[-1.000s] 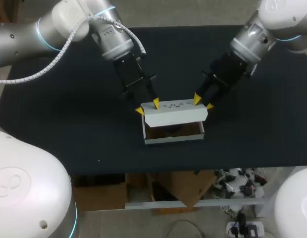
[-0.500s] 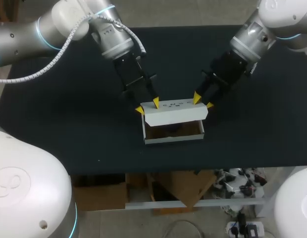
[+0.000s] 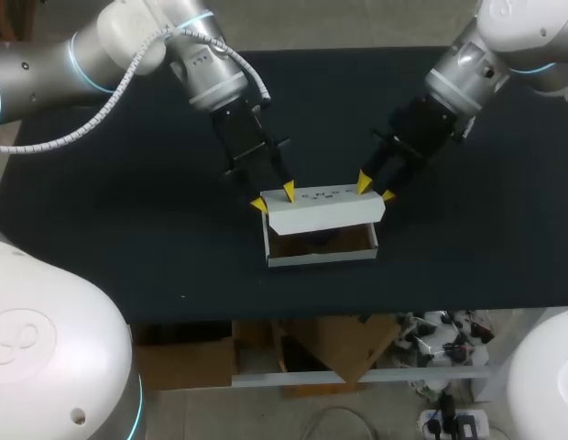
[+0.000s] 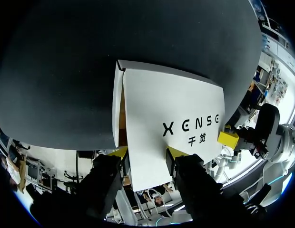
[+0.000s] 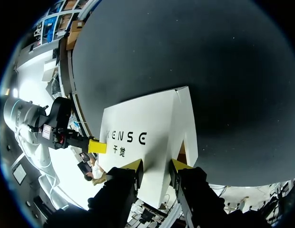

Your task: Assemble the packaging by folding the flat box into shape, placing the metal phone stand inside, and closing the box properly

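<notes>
The white box (image 3: 321, 225) stands folded at the table's middle, its printed lid (image 3: 325, 206) tilted down over the brown inside. A dark shape (image 3: 316, 241) lies in the box, too hidden to identify. My left gripper (image 3: 273, 197) is at the lid's far left corner, open, with its tips straddling that corner (image 4: 147, 153) over the lid (image 4: 171, 114). My right gripper (image 3: 376, 189) is at the far right corner, also open, with its tips (image 5: 156, 166) over the lid (image 5: 147, 128). Each wrist view shows one yellow tip of the other arm's gripper beyond the lid.
The dark table top (image 3: 128, 229) surrounds the box on all sides. Both arms slant in from the far corners, leaving the near edge (image 3: 311, 312) in front of the box free.
</notes>
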Motion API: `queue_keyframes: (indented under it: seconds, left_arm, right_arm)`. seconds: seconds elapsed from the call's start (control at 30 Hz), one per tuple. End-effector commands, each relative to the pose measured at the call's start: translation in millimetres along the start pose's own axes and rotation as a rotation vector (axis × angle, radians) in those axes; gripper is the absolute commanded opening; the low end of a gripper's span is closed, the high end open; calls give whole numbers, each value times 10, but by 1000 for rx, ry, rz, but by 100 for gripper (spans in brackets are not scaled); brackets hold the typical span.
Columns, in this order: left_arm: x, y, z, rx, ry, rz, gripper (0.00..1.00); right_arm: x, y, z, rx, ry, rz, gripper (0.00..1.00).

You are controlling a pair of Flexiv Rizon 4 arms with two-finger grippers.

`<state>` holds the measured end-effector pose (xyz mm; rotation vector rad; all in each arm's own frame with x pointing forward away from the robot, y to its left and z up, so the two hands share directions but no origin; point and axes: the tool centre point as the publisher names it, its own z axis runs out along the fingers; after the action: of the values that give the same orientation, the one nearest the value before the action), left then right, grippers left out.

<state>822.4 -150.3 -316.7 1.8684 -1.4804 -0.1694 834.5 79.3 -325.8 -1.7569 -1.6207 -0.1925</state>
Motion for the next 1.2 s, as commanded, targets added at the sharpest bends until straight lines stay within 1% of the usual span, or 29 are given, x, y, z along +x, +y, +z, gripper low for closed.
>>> queue_keyframes:
  seconds: [0.03,0.67,1.0,1.2]
  left_arm:
    - [76,-46,41,-17,-7,-2,48]
    - [84,-41,-4,-52,1,-1,48]
    - [73,-120,-99,-71,5,-8,48]
    - [81,-135,-139,-75,4,-8,48]
  right_arm:
    - [55,34,55,11,1,3,38]
    - [84,27,34,18,12,12,39]
    - [103,50,29,27,22,20,38]
    - [114,74,18,32,31,27,39]
